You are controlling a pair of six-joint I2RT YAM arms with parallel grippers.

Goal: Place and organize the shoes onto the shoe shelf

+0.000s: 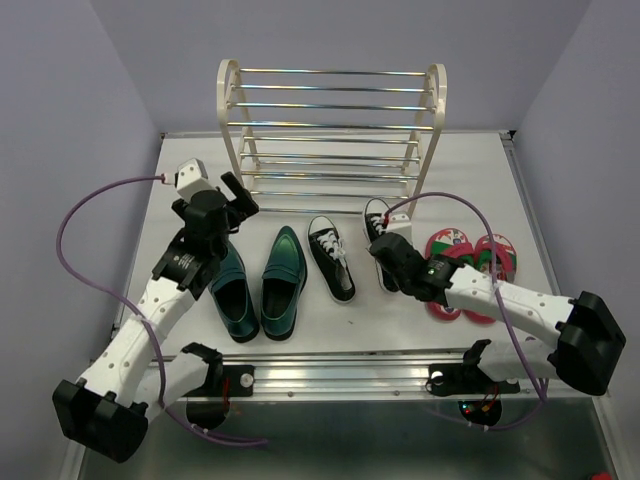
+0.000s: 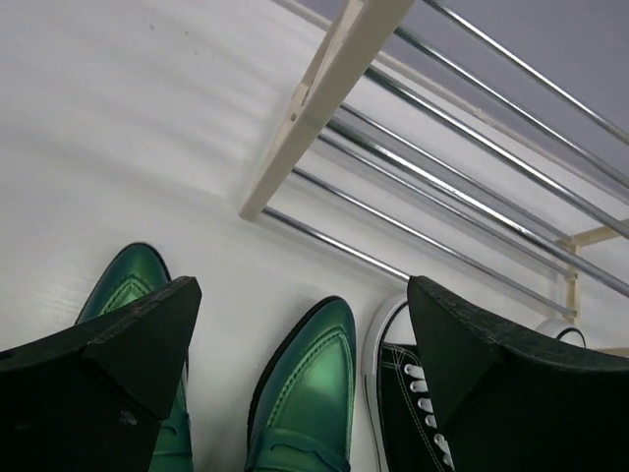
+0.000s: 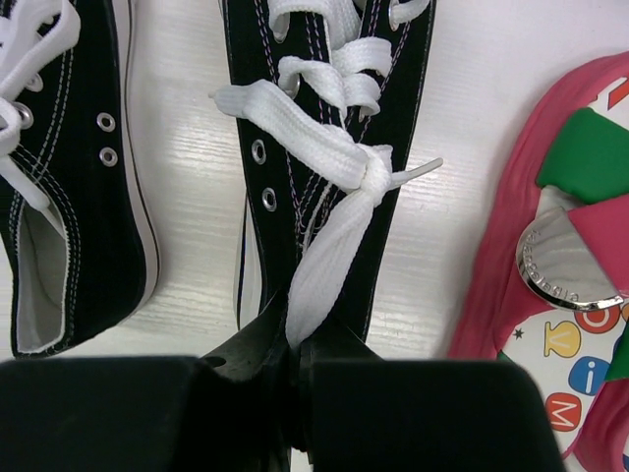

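Note:
The cream shoe shelf [image 1: 330, 130] with metal rods stands at the back of the table, with no shoes on it. Two green loafers [image 1: 283, 285] lie in front of it, left of two black sneakers [image 1: 331, 258]. Red flip-flops [image 1: 470, 262] lie at the right. My left gripper [image 1: 232, 195] is open and empty, hovering above the loafer toes [image 2: 310, 393] near the shelf's bottom rods [image 2: 393, 261]. My right gripper [image 1: 385, 245] is shut on the right black sneaker [image 3: 324, 147], pinching its white lace [image 3: 329, 256] at the shoe opening; the sneaker is lifted off the table.
The other black sneaker [image 3: 69, 197] lies close on the left of the held one. A flip-flop [image 3: 560, 246] lies close on its right. A metal rail [image 1: 340, 370] runs along the table's near edge. Grey walls enclose both sides.

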